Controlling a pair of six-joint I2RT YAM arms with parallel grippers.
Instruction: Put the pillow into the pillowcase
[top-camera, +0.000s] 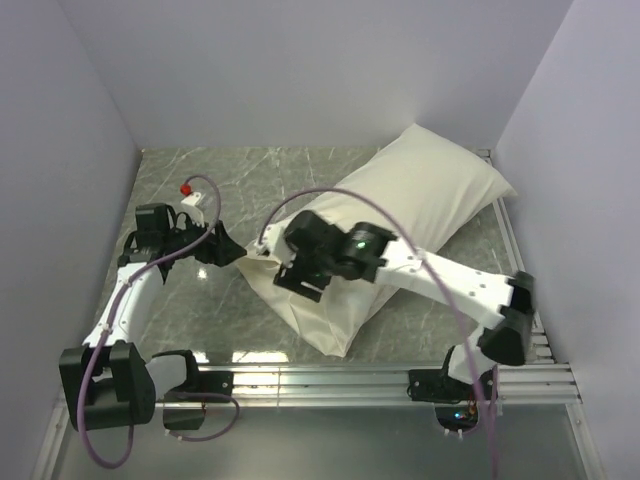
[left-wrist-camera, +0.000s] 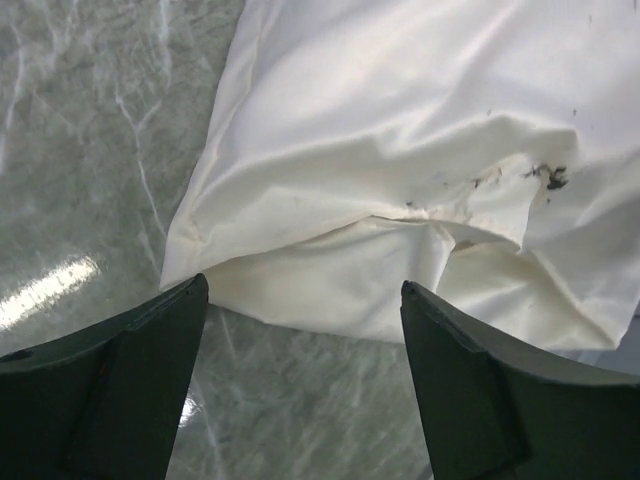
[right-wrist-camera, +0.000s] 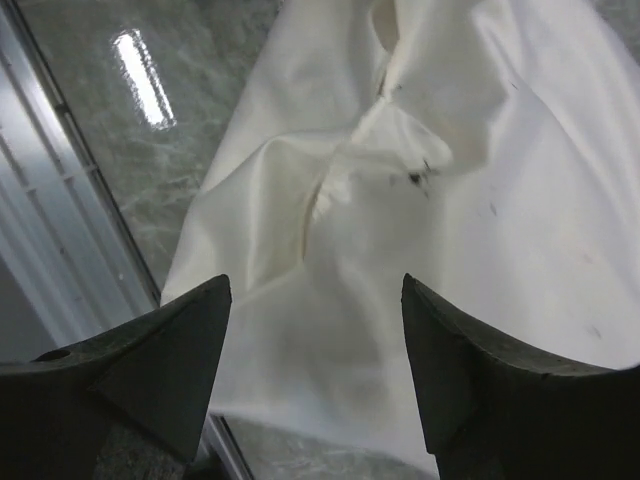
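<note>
The cream pillowcase (top-camera: 400, 215) lies slantwise from the table's middle to the back right corner. It bulges plump along most of its length, and its near end (top-camera: 320, 325) is flatter and wrinkled. I cannot pick out the pillow; a paler layer (left-wrist-camera: 330, 285) shows under the creased hem with dark specks (left-wrist-camera: 552, 178). My left gripper (top-camera: 232, 250) is open at the pillowcase's left corner, its fingers (left-wrist-camera: 150, 350) just short of the cloth over bare table. My right gripper (top-camera: 297, 280) hovers open above the wrinkled near end (right-wrist-camera: 330, 300), with nothing between its fingers.
An aluminium rail (top-camera: 400, 380) runs along the near edge, also seen in the right wrist view (right-wrist-camera: 60, 230). A small red-tipped part (top-camera: 186, 188) sits at the back left. Pale walls close in left, back and right. The green marble tabletop (top-camera: 190, 310) shows to the left.
</note>
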